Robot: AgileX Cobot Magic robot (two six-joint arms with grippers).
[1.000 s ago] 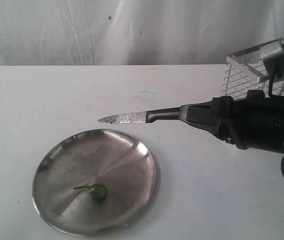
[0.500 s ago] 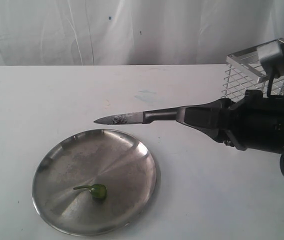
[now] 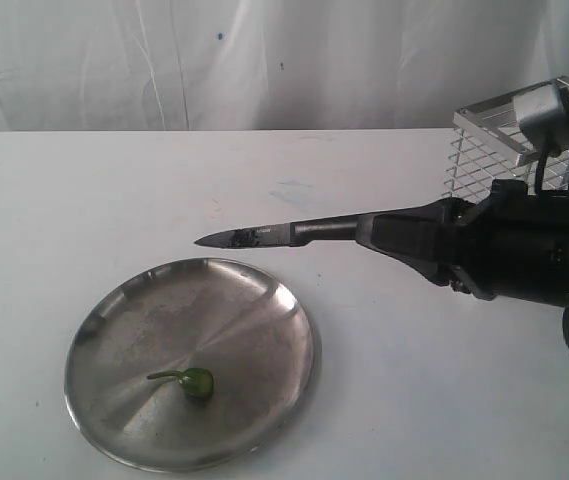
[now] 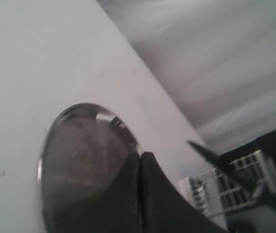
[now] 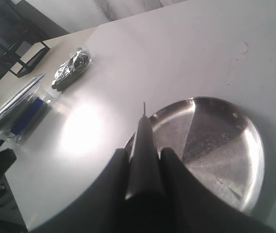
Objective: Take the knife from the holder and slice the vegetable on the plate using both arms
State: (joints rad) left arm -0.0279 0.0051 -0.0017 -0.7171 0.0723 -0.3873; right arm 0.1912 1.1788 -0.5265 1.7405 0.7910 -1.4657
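The dark knife [image 3: 264, 235] hangs level above the table, tip pointing left, just behind the plate [image 3: 219, 310]. My right gripper [image 3: 384, 232] is shut on its black handle; in the right wrist view the knife [image 5: 143, 141] runs out between the gripper's [image 5: 143, 154] two fingers toward the plate's rim [image 5: 261, 145]. A small green vegetable [image 3: 193, 381] with a curved stem lies on the plate's near part. The wire holder [image 3: 509, 135] stands at the back right, behind the right arm. My left gripper [image 4: 140, 159] is shut and empty, clear of the plate [image 4: 79, 143]; the exterior view does not show it.
The left wrist view also catches the knife [image 4: 210, 156] and the holder [image 4: 244, 177] beyond the plate. A foil-wrapped bundle [image 5: 72, 65] and a clear bag with something blue [image 5: 21, 109] lie on the table outside the exterior view. A white curtain hangs behind.
The knife has rolled about its length, so the blade looks narrower and darker. Its tip drifted slightly left, then back. Plate and vegetable have not moved.
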